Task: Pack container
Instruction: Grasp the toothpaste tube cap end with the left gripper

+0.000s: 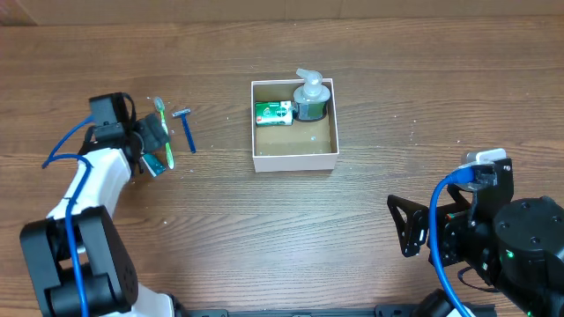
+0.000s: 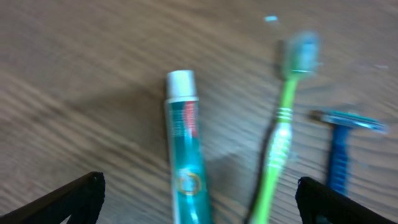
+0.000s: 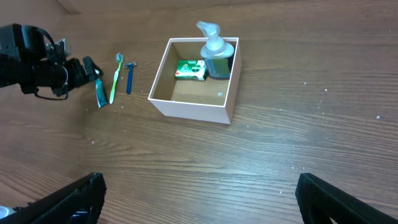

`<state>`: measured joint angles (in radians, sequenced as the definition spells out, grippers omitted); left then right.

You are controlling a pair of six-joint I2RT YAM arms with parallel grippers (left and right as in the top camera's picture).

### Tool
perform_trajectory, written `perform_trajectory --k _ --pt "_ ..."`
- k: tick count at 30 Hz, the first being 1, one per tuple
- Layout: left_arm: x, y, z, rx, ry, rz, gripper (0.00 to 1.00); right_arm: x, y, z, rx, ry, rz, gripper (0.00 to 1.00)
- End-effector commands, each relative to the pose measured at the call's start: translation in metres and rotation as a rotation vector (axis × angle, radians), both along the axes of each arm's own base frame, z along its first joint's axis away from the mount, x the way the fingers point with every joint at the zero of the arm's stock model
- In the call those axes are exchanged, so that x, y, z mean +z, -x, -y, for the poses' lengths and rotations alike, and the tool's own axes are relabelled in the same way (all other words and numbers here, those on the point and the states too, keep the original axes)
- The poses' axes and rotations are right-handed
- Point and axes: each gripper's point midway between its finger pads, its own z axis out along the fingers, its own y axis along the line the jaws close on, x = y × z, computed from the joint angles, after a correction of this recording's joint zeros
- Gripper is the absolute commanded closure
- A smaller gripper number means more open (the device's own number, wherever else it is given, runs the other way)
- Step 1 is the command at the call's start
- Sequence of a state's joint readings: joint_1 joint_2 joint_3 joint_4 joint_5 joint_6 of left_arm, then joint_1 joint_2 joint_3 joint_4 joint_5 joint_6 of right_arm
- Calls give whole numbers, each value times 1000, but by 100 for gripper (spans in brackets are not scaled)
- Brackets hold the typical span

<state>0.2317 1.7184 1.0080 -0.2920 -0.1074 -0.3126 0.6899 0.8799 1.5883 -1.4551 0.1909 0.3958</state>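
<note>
Jaws of the left gripper [image 2: 200, 180] stand wide apart and hold nothing. Between them, on the brown wooden tabletop [image 1: 264, 229], lie a teal toothpaste tube with a white cap [image 2: 186, 149] and a light green plastic toothbrush [image 2: 280, 137], side by side and not touching. Just beside the toothbrush, on its right in the left wrist view, lies a blue plastic razor [image 2: 341, 146]. This view is a little blurred.

Jaws of the right gripper [image 3: 200, 180] are also spread open and empty, over bare wood at the near right part of the tabletop, well apart from all the things.

The container [image 1: 295, 160], a square shallow box with thin white walls and a tan cardboard floor, sits near the middle of the tabletop, to the right of the three toiletries. Inside it, against the far wall, lies a small green-and-white packet [image 1: 273, 113]. Just beside the packet, in the far right corner, a clear pump bottle with dark green liquid and a white pump [image 1: 311, 99] stands upright.
</note>
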Motion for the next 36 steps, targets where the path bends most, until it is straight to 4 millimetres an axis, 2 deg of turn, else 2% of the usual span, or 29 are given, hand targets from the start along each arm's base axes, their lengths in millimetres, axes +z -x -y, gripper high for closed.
perform_trajectory --k 1,11,14,20,30,36 --pt "2 -3 -14 92 -24 9 0 2 0 2 -6 4 14 0" --pt "-31 -11 -16 106 20 -3 4 2 0 2 -6 3 14 0" --pt "-33 -15 -16 104 18 7 8 2 0 2 -6 4 14 0" --pt "-39 -20 -18 104 16 15 22 2 0 2 -6 3 14 0" --pt "-53 -17 -17 104 21 -12 30 2 0 2 -6 3 14 0" --pt "-58 -16 -17 106 20 -24 52 2 0 2 -6 3 14 0"
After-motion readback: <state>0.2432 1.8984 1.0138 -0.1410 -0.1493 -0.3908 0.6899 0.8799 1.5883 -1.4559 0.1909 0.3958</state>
